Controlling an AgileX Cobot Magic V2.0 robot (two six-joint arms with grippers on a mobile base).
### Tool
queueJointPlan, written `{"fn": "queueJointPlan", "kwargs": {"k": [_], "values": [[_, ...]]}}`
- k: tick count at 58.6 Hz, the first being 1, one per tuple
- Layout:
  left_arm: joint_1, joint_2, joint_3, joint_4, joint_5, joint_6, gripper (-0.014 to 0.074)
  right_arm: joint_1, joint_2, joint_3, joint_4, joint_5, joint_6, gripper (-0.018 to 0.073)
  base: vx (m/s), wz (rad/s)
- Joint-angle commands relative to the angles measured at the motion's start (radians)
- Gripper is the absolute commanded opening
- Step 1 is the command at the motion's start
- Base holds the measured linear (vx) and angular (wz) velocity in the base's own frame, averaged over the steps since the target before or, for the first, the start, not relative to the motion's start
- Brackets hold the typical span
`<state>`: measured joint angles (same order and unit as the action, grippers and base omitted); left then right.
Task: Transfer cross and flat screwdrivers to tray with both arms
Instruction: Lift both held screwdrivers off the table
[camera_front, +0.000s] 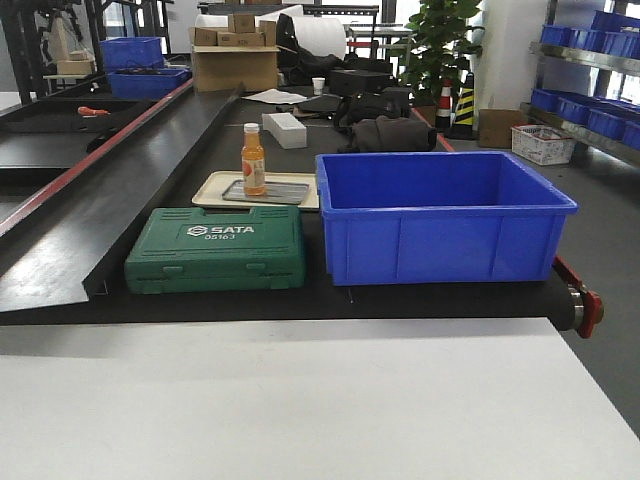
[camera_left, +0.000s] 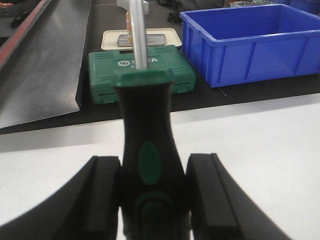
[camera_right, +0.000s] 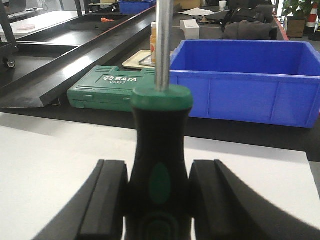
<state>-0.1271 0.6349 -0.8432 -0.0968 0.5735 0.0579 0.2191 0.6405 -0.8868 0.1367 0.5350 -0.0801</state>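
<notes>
My left gripper (camera_left: 152, 192) is shut on a screwdriver (camera_left: 145, 125) with a black and green handle. Its steel shaft points forward and up out of the left wrist view, over the white table (camera_left: 260, 150). My right gripper (camera_right: 159, 197) is shut on a second, matching screwdriver (camera_right: 160, 135), held the same way. Both tips are out of frame, so I cannot tell cross from flat. The beige tray (camera_front: 212, 192) lies on the black belt behind the green case. It also shows in the left wrist view (camera_left: 111, 39) and the right wrist view (camera_right: 131, 61). Neither arm shows in the front view.
A green SATA tool case (camera_front: 216, 248) lies shut in front of the tray. An orange bottle (camera_front: 253, 160) stands on a grey plate on the tray. A big blue bin (camera_front: 440, 215) stands to the right. A raised black rail (camera_front: 90, 200) runs along the left.
</notes>
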Motion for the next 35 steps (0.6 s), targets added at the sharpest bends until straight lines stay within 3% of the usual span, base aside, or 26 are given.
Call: {"fn": "queueJointPlan", "kwargs": {"k": [1, 35], "values": [[-0.005, -0.002, -0.027, -0.014, -0.106, -0.001, 0.0, -0.001, 0.001, -0.029, 0.005, -0.092, -0.009, -0.0008, 0.0, 0.0], [-0.005, -0.002, -0.027, -0.014, -0.106, -0.001, 0.0, -0.001, 0.001, -0.029, 0.005, -0.092, -0.009, -0.0008, 0.0, 0.0]]}}
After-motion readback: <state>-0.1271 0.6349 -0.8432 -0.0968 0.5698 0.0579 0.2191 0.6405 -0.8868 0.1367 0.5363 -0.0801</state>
